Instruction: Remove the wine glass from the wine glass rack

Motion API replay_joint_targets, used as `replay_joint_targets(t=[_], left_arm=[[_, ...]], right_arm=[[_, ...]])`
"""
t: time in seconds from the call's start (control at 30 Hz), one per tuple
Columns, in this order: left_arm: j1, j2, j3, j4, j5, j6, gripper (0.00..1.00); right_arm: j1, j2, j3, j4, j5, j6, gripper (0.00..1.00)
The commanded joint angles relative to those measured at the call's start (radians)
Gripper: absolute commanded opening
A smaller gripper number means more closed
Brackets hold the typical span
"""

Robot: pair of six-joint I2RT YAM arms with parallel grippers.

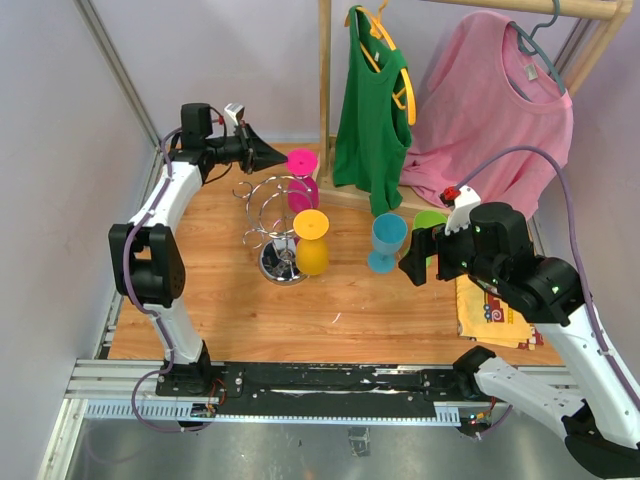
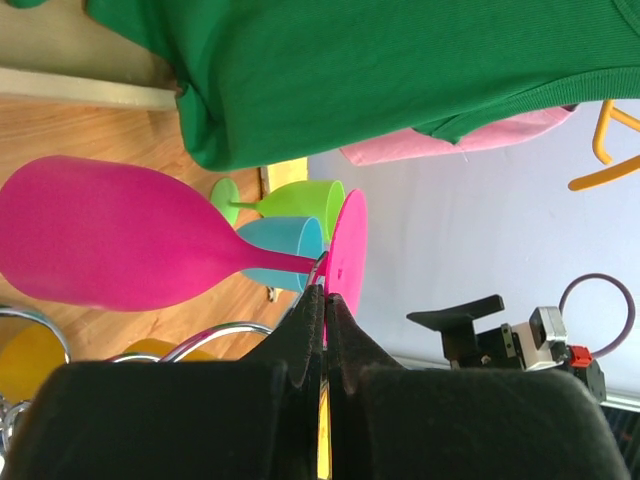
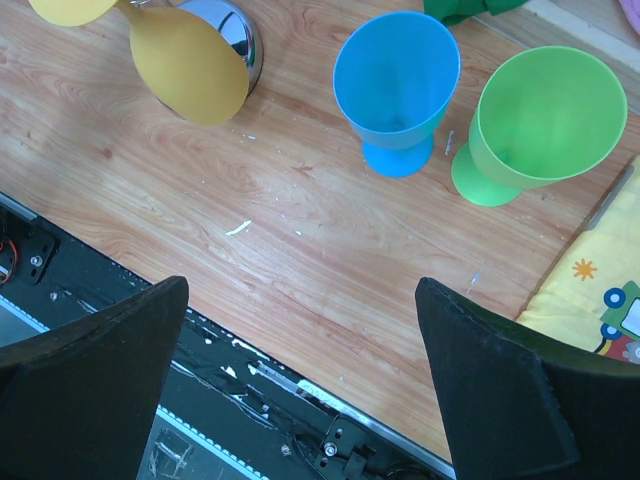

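Hanging bowl-down from the upper loops of the wine glass rack (image 1: 266, 200): one pink wine glass (image 1: 303, 190), round foot uppermost, on the far side of the post.

Item: yellow wine glass (image 1: 312, 255), likewise inverted on a lower loop, its bowl just beside the rack's round chrome base on the near-right side.

Item: wine glass rack, shiny wire, standing upright on the wooden desk (image 1: 330, 310), left of centre.

Item: left tool (image 1: 285, 157), reaching in level from the left at the height of the pink foot. In the left wrist view its fingers (image 2: 305, 330) are pressed together, and the tips lie at the rim of the pink foot. Whether anything is caught between them cannot be told.

Item: right tool (image 3: 300, 290), fingers spread wide and holding nothing, poised above the desk near the blue and green cups, well apart from the rack.

Item: blue cup (image 1: 387, 240), upright, to the right of the yellow glass.

Item: green cup (image 1: 430, 220), upright, just beside the blue cup on its right.

Item: yellow printed cloth (image 3: 600, 290), flat on the desk at the right.

Item: wooden clothes rack (image 1: 325, 60) at the far edge, carrying a green top (image 1: 370, 110) and a pink shirt (image 1: 490, 110) on hangers.
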Motion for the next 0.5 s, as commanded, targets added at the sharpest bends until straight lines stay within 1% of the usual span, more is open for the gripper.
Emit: replay_joint_targets(t=[0.0,0.47], left_arm=[[-0.005,0.006,0.046,0.049,0.037,-0.022,0.0],[-0.039,0.042,0.083,0.15,0.039,-0.105,0.0]], right_arm=[[0.006,-0.003,-0.014,0.017,0.016,-0.003,0.98],[0.006,-0.013,-0.022,0.02,0.016,0.003,0.98]])
